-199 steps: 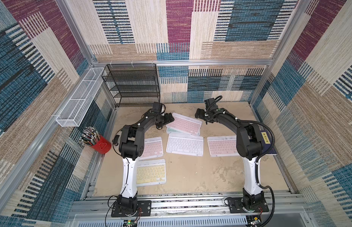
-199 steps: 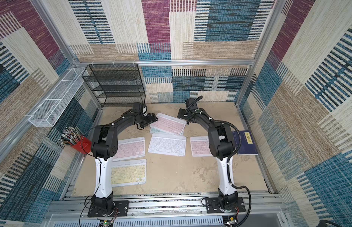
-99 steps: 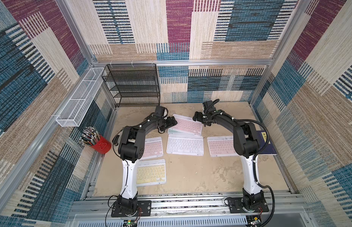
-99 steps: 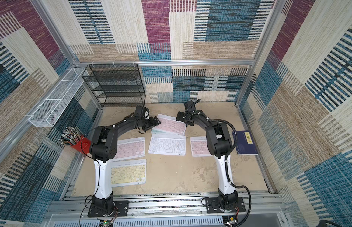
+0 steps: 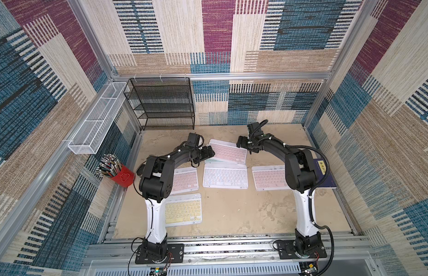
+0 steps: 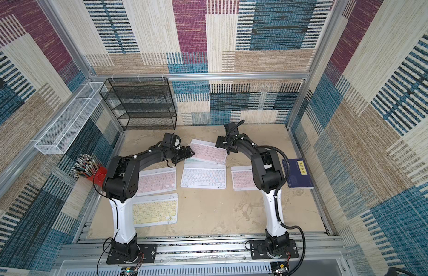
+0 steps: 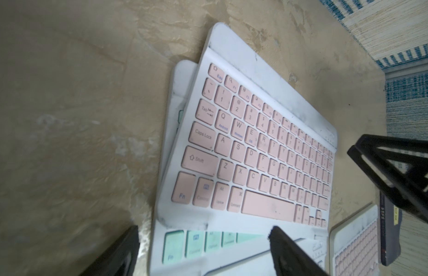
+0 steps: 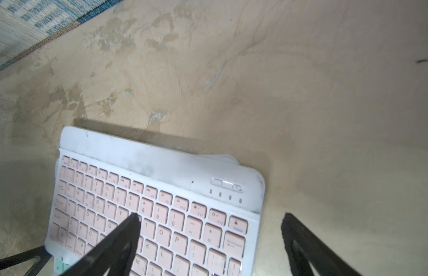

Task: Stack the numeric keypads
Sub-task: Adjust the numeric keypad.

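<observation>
I see a mottled beige tabletop point(image 5: 232, 215) boxed in by woven patchwork walls point(image 5: 160, 35). My left gripper point(image 5: 208, 153) and right gripper point(image 5: 241, 143) both stand wide and empty. They flank the top pink keypad point(image 5: 228, 153), which lies keys up. Its long axis runs from one gripper to the other, askew over the mint keypad point(image 7: 196, 243) beneath.
</observation>
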`<state>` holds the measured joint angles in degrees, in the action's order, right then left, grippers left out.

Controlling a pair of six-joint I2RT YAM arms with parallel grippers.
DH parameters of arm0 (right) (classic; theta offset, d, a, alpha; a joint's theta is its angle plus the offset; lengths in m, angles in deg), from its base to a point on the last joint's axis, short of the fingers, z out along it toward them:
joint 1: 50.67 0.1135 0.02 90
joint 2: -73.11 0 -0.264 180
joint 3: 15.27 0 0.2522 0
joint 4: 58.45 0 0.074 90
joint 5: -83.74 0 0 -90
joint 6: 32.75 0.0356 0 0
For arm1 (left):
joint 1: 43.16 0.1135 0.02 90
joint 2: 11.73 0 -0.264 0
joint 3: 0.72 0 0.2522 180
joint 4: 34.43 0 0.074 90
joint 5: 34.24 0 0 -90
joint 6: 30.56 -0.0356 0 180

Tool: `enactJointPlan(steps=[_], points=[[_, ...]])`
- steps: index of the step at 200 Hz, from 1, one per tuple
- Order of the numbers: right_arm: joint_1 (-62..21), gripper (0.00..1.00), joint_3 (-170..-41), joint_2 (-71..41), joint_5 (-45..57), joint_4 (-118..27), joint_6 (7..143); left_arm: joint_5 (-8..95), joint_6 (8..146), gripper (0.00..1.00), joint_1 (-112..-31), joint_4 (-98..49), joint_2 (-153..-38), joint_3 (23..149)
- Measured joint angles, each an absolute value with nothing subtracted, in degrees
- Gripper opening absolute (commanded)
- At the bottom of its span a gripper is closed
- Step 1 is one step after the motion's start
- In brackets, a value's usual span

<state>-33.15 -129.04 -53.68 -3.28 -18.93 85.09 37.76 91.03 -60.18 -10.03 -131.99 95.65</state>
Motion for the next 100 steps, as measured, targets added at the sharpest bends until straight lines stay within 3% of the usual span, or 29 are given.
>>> enactJointPlan(steps=[100], points=[[-33.87, 0.93, -136.91, -60.25, -2.84, -16.06, 85.0, 39.12, 90.47, 0.89, -60.15, -4.42, -135.03, 103.62]])
